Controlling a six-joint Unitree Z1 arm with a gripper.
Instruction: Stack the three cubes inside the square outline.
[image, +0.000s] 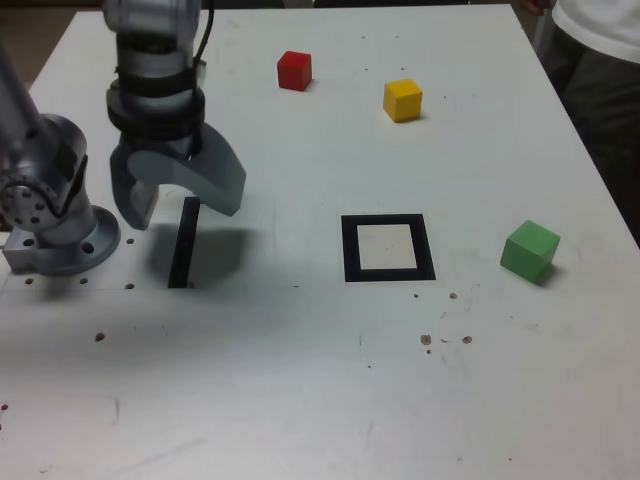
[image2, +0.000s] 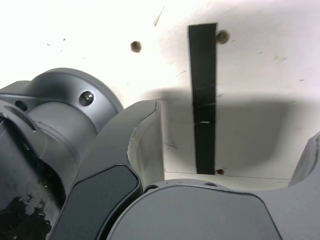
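A white tabletop (image: 300, 400), scuffed and dotted with small dark specks, is filling the view. A person in a white top (image: 600, 25) is standing at its far right corner in the exterior view.

The exterior view looks down obliquely across the whole tabletop (image: 300, 380) from above and in front. The wrist view sits close behind the jaws, facing down. Both share the black strip (image: 184, 243) (image2: 203, 95) beneath the jaws.

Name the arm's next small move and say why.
Probably swing toward the red cube, the nearest one. The gripper hangs open and empty over the black strip, all three cubes lie loose, and the square outline holds nothing.
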